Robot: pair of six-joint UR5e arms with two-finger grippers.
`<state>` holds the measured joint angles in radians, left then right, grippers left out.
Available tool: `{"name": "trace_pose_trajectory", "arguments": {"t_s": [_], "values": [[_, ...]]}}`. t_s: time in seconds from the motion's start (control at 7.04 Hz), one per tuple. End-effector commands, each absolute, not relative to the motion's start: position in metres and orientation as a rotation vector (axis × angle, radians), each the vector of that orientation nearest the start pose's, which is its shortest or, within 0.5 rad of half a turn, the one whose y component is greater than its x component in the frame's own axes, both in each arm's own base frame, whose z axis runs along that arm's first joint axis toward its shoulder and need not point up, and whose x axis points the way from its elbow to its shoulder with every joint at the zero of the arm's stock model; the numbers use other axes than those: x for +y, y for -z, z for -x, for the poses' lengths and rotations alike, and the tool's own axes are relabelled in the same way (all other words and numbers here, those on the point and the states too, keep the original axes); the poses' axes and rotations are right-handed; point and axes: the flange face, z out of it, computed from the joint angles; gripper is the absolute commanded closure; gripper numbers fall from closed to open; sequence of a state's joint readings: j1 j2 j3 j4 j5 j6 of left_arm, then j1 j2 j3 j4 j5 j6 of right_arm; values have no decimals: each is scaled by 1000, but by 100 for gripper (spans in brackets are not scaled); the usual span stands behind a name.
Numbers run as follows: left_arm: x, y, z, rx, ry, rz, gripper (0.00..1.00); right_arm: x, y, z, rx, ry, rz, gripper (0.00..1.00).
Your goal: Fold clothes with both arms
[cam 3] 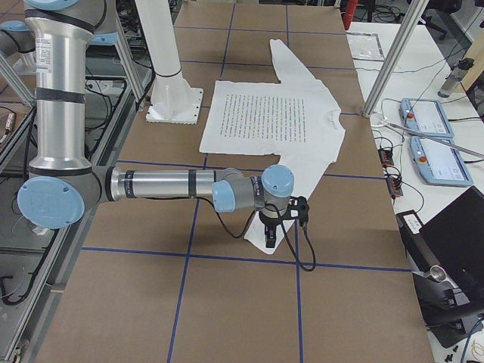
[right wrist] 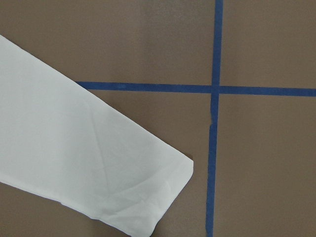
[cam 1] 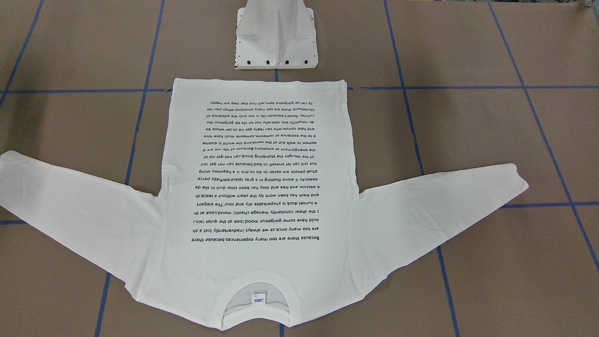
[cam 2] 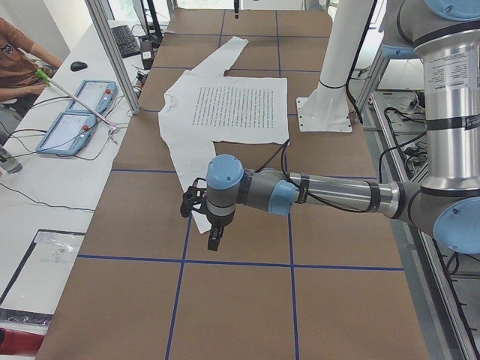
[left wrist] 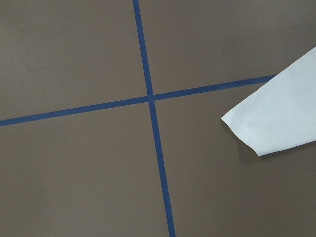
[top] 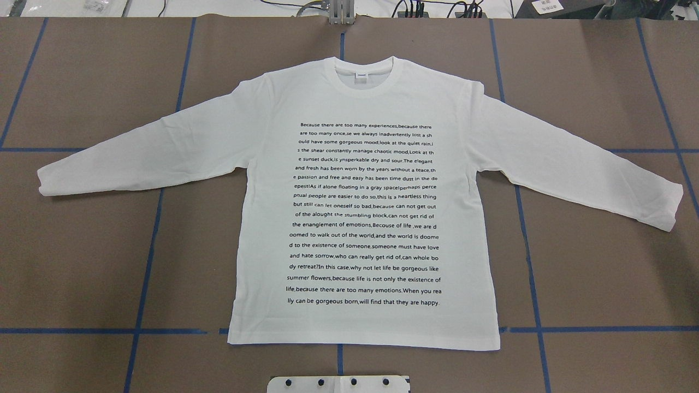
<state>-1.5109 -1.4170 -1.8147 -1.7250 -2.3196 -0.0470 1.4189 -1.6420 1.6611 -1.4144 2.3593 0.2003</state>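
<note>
The white long-sleeved shirt (top: 360, 98) lies flat on the brown table with its black text up, the collar at the far side and both sleeves spread out. It also shows in the front view (cam 1: 259, 262). My left gripper (cam 2: 215, 241) hangs over the left sleeve's cuff (left wrist: 281, 118). My right gripper (cam 3: 271, 238) hangs over the right sleeve's cuff (right wrist: 148, 197). Both grippers point down at the table. They show only in the side views, so I cannot tell whether they are open or shut. Neither wrist view shows fingers.
The white pedestal base (cam 1: 276, 37) stands at the shirt's hem. Blue tape lines (top: 147, 256) grid the table. Control tablets (cam 2: 75, 112) and cables lie on the side bench, with a person (cam 2: 19, 60) seated there. Metal posts (cam 3: 393, 60) stand at the table's edge.
</note>
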Motion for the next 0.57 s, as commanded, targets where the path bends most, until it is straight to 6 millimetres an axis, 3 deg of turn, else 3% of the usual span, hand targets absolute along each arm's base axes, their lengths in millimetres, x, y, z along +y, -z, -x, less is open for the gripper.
{"name": "trace_pose_trajectory", "arguments": {"t_s": [0.0,0.43], "values": [[-448,-586,38,762,-105,-206,0,-472,-634,9,-806,23,-31,0],[-448,-575,38,761,-114,-233,0,-472,-632,9,-808,24,-33,0]]}}
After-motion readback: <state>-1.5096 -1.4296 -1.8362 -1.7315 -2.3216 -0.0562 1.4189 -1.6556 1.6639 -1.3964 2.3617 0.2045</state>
